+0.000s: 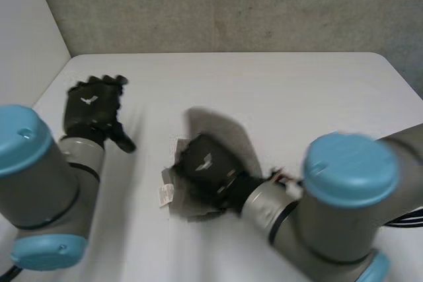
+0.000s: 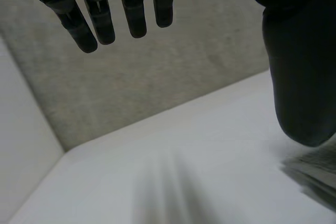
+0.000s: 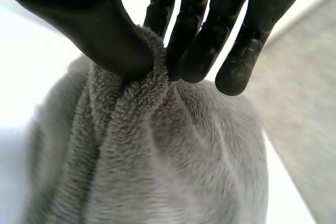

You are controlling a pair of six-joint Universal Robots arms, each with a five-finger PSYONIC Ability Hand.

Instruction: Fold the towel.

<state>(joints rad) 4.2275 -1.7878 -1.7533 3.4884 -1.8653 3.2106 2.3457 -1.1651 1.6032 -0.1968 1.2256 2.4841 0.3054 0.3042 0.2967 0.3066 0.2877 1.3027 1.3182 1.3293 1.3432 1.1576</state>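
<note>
Soft even light; white table [image 1: 297,97] bright, glaring.

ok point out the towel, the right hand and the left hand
towel [image 3: 173,171], right wrist view, on the grey pile under the pinch
right hand [image 3: 100,30], right wrist view, on the thumb
left hand [image 1: 92,111], head view, on its middle

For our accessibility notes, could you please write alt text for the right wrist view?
The right hand pinches a bunched ridge of the grey towel between thumb and fingers. The rest spreads beneath it over the white table.
</note>
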